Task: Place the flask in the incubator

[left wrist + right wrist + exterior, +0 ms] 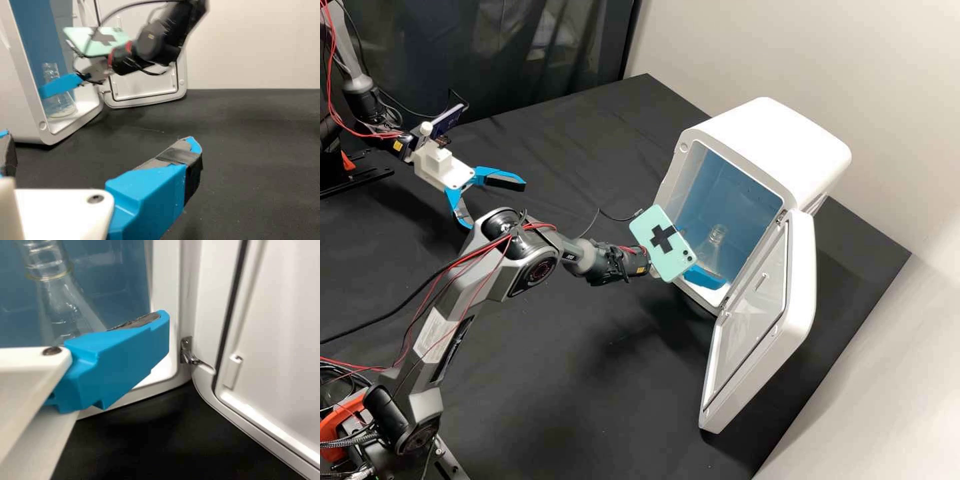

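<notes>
The clear glass flask (718,237) stands upright on the floor of the white incubator (780,147), inside its blue interior. My right gripper (697,265) is at the incubator's lower lip, just in front of the flask. It is open: one blue finger (120,350) sits beside the flask (55,300) with a gap between them, and the other finger is hidden. The left wrist view shows that finger (60,86) in front of the flask (57,95). My left gripper (492,201) hangs open and empty over the bench, far to the left of the incubator.
The incubator door (760,320) is swung wide open toward the bench's near right edge, hinged beside the right gripper (192,357). A teal plate with a black cross (663,241) sits on the right wrist. Black bench (587,373) lies between the arms.
</notes>
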